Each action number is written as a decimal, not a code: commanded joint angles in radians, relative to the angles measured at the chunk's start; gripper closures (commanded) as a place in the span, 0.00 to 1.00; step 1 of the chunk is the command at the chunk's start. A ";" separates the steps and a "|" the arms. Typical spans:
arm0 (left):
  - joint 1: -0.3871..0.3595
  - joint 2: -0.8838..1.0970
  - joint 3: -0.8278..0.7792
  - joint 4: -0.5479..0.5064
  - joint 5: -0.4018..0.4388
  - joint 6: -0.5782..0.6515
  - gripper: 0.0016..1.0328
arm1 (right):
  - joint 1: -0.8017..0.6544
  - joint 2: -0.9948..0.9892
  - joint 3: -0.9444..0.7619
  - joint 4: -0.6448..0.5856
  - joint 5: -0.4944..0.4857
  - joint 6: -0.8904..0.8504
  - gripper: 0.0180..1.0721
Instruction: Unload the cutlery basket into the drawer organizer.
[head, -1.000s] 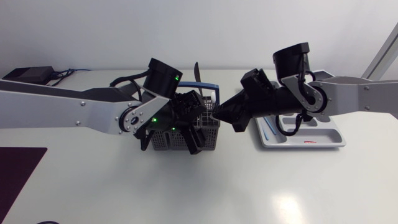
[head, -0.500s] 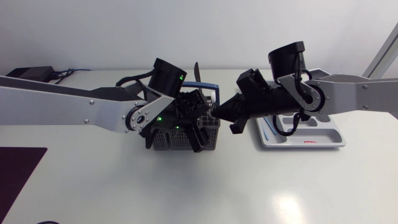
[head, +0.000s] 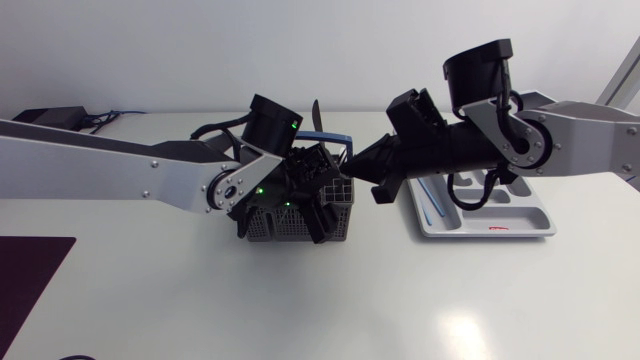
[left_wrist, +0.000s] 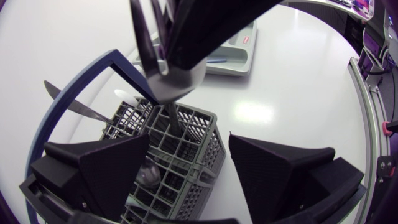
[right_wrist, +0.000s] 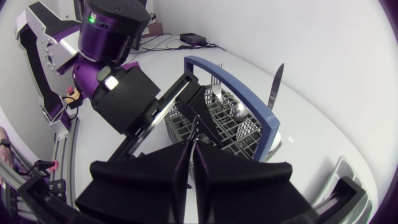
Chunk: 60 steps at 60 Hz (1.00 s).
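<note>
Your right gripper (right_wrist: 193, 148) is clamping tight on a fork (left_wrist: 175, 118) standing in the basket (left_wrist: 200, 185). Your left gripper (left_wrist: 189, 155) is hanging wide open over the basket's corner, holding nothing.

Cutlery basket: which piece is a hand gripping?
The thin handle pinched in the right hand, standing in the basket; knife, fork and spoon stand untouched.

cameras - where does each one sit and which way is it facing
Head: fixed above the table, looking down; both arms show.
Left wrist: on the left arm, looking down into the basket; open left claw shows.
Right wrist: on the right arm, looking along the right claw, shut on a utensil, toward the basket.
Both wrist views share the basket.
</note>
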 joint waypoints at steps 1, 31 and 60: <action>0.002 0.039 0.006 -0.013 -0.022 0.016 0.05 | 0.010 -0.035 0.040 -0.012 0.002 0.027 0.92; -0.009 0.053 0.003 -0.001 -0.050 0.014 0.05 | 0.056 -0.183 0.037 -0.114 0.037 0.076 0.92; -0.017 -0.076 -0.036 0.011 -0.056 -0.004 0.05 | 0.059 -0.293 0.034 -0.143 0.046 0.170 0.92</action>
